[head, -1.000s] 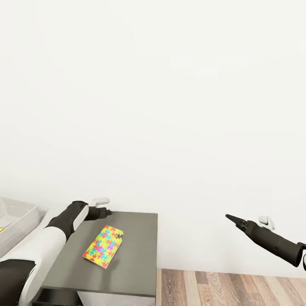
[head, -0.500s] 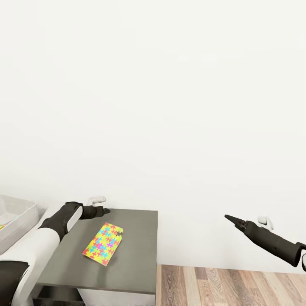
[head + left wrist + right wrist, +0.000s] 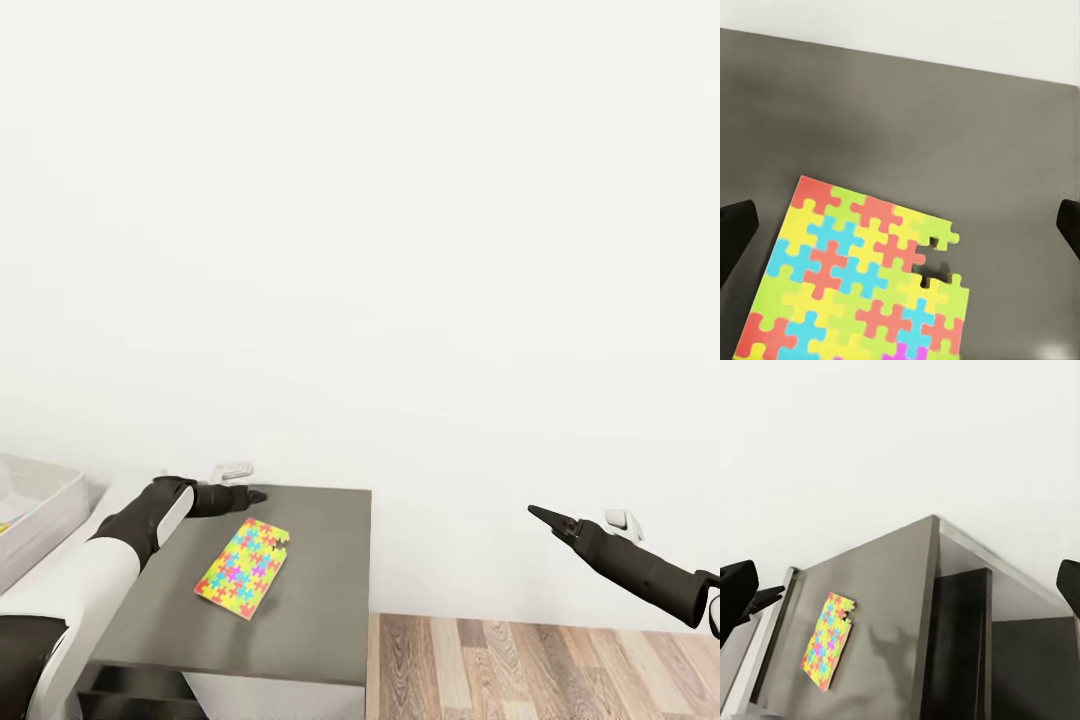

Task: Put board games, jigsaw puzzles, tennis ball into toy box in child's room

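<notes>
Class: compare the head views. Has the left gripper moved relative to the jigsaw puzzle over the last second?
Yes. The left gripper has come nearer to the jigsaw puzzle from the far edge of the dark-topped cabinet; the puzzle lies flat, ungrasped.

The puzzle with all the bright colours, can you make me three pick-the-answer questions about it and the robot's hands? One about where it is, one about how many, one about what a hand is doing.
1. Where does the jigsaw puzzle lie?
A. on the dark grey cabinet top
B. on the wood floor
C. inside the toy box

2. How many puzzles lie on that top?
A. three
B. one
C. none

3. How are the fingers of the left gripper?
A. shut on the puzzle
B. shut on a ball
C. open, holding nothing

Answers:
1 A, the sheet lies flat on the grey top, apart from the toy box at the head view's left edge.
2 B, a single multicoloured sheet shows there.
3 C, in the left wrist view the dark fingers stand wide apart at either side, with the puzzle lying free on the top beyond them.
</notes>
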Controlling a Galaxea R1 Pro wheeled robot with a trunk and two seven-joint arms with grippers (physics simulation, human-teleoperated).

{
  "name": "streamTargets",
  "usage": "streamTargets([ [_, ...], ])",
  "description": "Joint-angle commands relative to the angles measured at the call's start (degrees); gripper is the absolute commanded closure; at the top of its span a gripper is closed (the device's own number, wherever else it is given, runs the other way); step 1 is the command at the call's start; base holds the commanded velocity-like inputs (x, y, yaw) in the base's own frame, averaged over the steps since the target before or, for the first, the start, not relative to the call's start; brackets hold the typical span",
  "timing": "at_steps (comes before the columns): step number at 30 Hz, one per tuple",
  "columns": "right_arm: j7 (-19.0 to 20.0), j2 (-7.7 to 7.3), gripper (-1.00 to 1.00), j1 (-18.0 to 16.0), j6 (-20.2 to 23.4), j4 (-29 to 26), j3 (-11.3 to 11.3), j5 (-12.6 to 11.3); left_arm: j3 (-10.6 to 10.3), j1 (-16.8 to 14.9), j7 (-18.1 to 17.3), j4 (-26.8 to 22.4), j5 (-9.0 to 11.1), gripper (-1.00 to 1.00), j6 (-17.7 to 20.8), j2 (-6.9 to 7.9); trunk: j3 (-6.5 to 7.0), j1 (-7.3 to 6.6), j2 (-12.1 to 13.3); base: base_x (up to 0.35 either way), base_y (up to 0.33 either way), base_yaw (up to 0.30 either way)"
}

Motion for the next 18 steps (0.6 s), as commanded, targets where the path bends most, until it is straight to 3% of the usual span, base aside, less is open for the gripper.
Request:
streamTargets([
  [1, 0.5, 0.01, -1.00, -0.1, 0.3, 0.0, -0.1, 0.4, -0.4, 0.0, 0.1, -0.1, 0.6, -1.00, 0.3, 0.07, -0.18, 0.01, -0.1, 0.000, 0.000, 0.000],
  [18, 0.4, 0.01, -1.00, -0.1, 0.2, 0.0, -0.1, 0.4, -0.4, 0.2, 0.0, 2.3, 0.6, -1.00, 0.4, 0.14, -1.78, 0.01, -0.1, 0.000, 0.000, 0.000],
])
